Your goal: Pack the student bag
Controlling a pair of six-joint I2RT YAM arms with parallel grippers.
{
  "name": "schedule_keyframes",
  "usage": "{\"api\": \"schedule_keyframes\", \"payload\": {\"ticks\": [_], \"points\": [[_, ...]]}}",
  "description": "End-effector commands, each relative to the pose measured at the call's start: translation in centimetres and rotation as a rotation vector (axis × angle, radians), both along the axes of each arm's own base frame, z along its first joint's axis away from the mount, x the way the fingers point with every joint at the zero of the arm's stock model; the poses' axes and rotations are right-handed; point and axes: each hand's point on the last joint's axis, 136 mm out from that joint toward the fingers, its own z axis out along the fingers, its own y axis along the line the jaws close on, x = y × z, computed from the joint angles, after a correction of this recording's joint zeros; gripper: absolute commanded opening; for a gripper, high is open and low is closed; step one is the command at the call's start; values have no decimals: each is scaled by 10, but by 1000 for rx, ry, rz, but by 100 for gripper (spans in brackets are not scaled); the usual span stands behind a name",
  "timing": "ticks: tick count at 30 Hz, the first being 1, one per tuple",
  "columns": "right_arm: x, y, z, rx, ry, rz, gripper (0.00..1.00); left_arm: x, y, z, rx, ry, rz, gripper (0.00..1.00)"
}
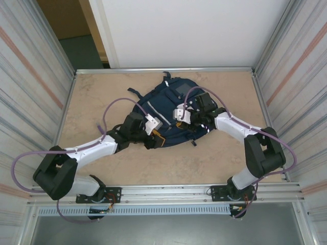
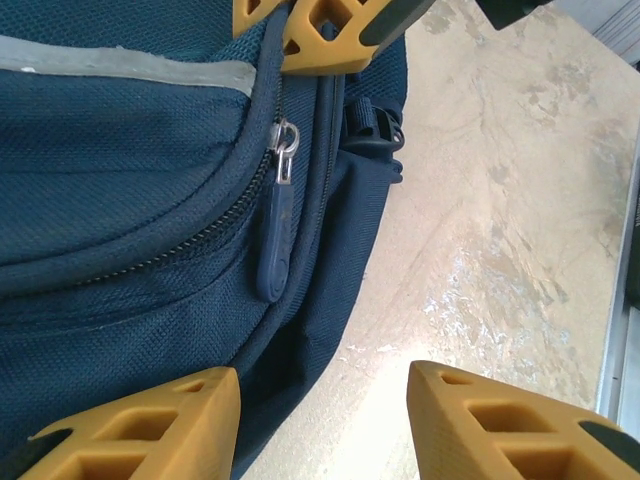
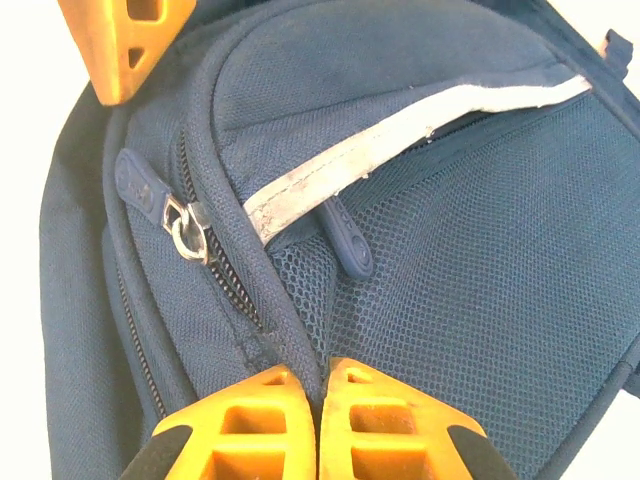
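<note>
The student bag [image 1: 164, 104], navy blue with a grey stripe [image 3: 400, 130], lies flat in the middle of the table. My right gripper [image 3: 320, 378] is shut, and a ridge of the bag's fabric beside the mesh pocket runs in between its fingertips. A zipper with a metal slider and blue pull [image 3: 140, 185] runs just left of it. My left gripper [image 2: 320, 375] is open at the bag's near edge, one finger over the fabric and the other over bare table. A blue zipper pull [image 2: 275, 245] hangs ahead of it. From above, the left gripper [image 1: 153, 135] and right gripper [image 1: 183, 118] are close together but apart over the bag's front.
The beige table [image 1: 102, 92] is walled by metal panels left and right, with a white wall behind. A black buckle [image 2: 372, 130] sits on the bag's side. The right gripper's orange fingers [image 2: 330, 35] show at the top of the left wrist view.
</note>
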Motion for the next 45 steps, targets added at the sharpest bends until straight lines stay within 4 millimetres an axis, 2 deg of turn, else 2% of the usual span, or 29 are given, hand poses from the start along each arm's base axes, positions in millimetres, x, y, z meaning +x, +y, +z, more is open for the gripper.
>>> {"api": "schedule_keyframes", "payload": {"ticks": [1,5,13,15,19,22,26,29,31,34,38,42,45], "points": [[-3,17,47,167,-20,48,0,17,-7,18,19,-73,9,47],[-4,20,51,191,-4,50,0,25,-19,36,-34,-89,2,46],[-7,29,55,191,26,3,0,44,-26,19,16,-83,85,30],[-11,34,58,196,31,9,0,52,-25,19,43,-84,134,25],[-12,37,57,170,26,2,0,54,-30,26,26,-93,143,17],[4,33,54,157,0,-94,0,55,-30,31,20,-100,131,0],[14,30,62,163,-62,-131,0,56,-13,42,6,-100,161,0],[21,20,51,112,-100,-154,0,60,9,45,26,-123,223,0],[22,17,45,84,-105,-151,0,63,28,41,102,-143,290,0],[20,17,41,52,-116,-112,0,74,66,29,223,-107,469,0],[12,15,35,19,-126,-47,0,89,104,28,193,-74,589,0],[10,7,25,-48,-138,-4,0,99,120,36,186,-204,622,0],[10,6,25,-22,-146,36,0,94,95,34,132,-134,489,0]]}}
